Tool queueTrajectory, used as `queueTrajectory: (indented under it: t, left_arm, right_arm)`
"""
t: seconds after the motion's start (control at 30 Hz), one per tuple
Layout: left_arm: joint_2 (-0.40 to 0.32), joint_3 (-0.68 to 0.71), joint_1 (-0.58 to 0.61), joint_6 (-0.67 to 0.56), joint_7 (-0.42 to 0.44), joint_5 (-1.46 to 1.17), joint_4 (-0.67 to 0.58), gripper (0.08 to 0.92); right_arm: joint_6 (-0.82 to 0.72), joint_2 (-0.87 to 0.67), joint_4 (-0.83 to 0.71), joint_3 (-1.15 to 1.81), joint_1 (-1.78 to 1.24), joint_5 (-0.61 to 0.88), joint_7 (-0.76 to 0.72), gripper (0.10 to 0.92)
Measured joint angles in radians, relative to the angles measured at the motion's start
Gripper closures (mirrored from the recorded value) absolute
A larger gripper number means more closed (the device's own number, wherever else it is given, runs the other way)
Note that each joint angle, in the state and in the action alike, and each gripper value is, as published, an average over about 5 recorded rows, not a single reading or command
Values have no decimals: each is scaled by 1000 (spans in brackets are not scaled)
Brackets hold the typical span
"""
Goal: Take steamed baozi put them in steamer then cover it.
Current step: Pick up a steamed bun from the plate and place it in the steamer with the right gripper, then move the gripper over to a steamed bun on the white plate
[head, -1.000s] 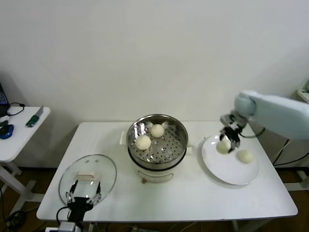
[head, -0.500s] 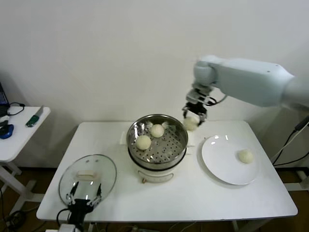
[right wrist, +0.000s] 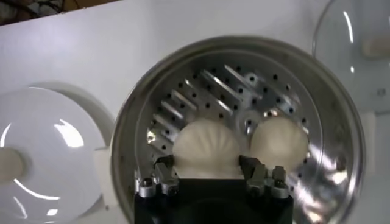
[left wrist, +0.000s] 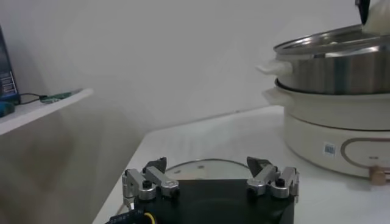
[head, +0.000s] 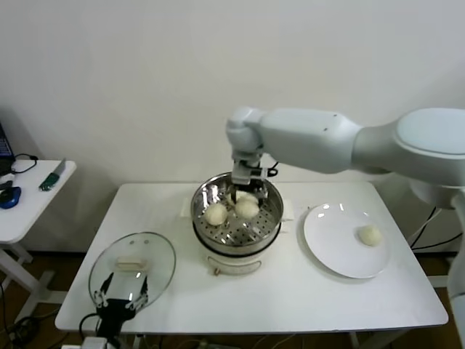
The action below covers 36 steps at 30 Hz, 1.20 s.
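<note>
The steel steamer (head: pixel 270 218) stands mid-table on its white base. My right gripper (head: pixel 244 190) reaches down into it, its jaws pressed against both sides of a cream steamed baozi (right wrist: pixel 206 146) that sits low over the perforated floor (right wrist: pixel 244 91). Another baozi (head: pixel 216 214) lies beside it in the steamer (right wrist: pixel 140 122). One more baozi (head: pixel 370 235) rests on the white plate (head: pixel 334 251). The glass cover (head: pixel 132 267) lies flat at the front left. My left gripper (head: pixel 120 294) hangs open at the cover's near edge (left wrist: pixel 207 167).
The white plate (right wrist: pixel 42 140) lies right of the steamer. A small side table (head: pixel 29 207) with a few small items stands beyond the table's left edge. From the left wrist view the steamer's side (left wrist: pixel 341 67) rises ahead on the right.
My right arm has carried a baozi leftward from the plate, over the steamer's rim and down inside it. The left arm has stayed by the cover.
</note>
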Motion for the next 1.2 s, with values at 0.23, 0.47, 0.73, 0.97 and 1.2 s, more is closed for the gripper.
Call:
queueTrajectory:
  t: [0.23,0.47,0.73,0.97,1.2]
  left_arm:
    - [3,-6,8,-4,2,-7,8,177]
    - [4,-6,5,-5,2,-7,12,177]
    - [3,-6,1,-4,1,-3,14,177]
    - [3,-11,7,-4,0,0,9,177]
    - [-3,0,4,-6,-3,10,12,177]
  right_arm:
    - [26,24,20,6,-50,-42,-1,313]
    - [43,40,24,13,-80,-70,1,311]
    - [47,47,23,22,-91,-89,7,211]
    - [50,26,40,43,-73,-98,5,203]
    - [27,-48,76,46,-9,-71,7,203]
